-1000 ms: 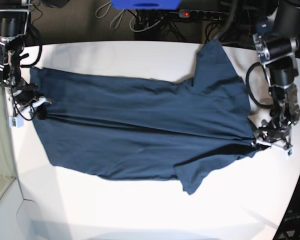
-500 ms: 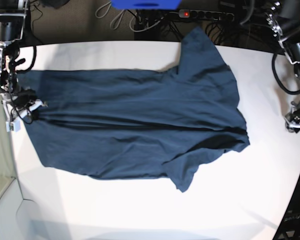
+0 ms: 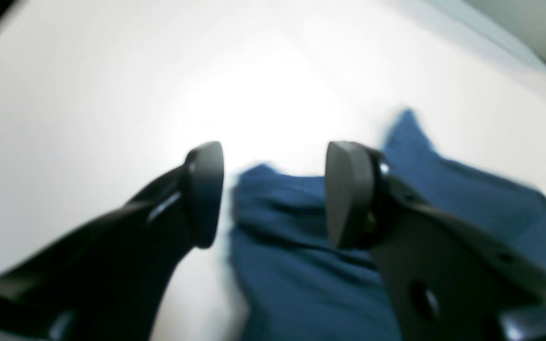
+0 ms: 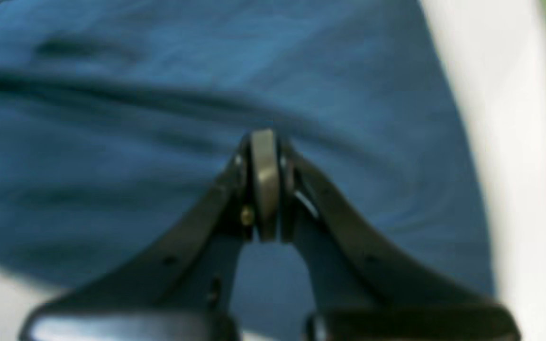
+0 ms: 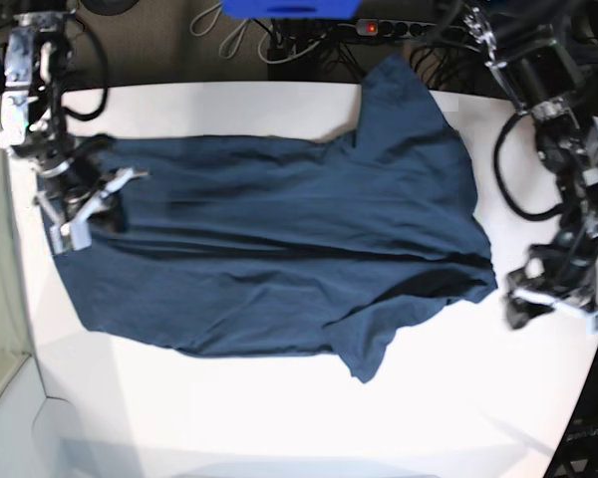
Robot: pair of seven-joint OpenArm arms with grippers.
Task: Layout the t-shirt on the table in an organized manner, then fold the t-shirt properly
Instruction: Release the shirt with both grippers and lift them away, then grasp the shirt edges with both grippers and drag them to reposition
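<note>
Left gripper [image 3: 273, 194] is hanging spread beside the shirt [image 5: 279, 249]; right gripper [image 4: 264, 142], pressed together, is hovering over it on the worktop [image 5: 279, 418].

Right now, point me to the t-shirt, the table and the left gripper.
t-shirt [image 5: 279, 249]: base view, middle of the navy body.
table [image 5: 458, 408]: base view, bare white top near the front edge.
left gripper [image 3: 273, 194]: left wrist view, midway between its open jaws.
</note>
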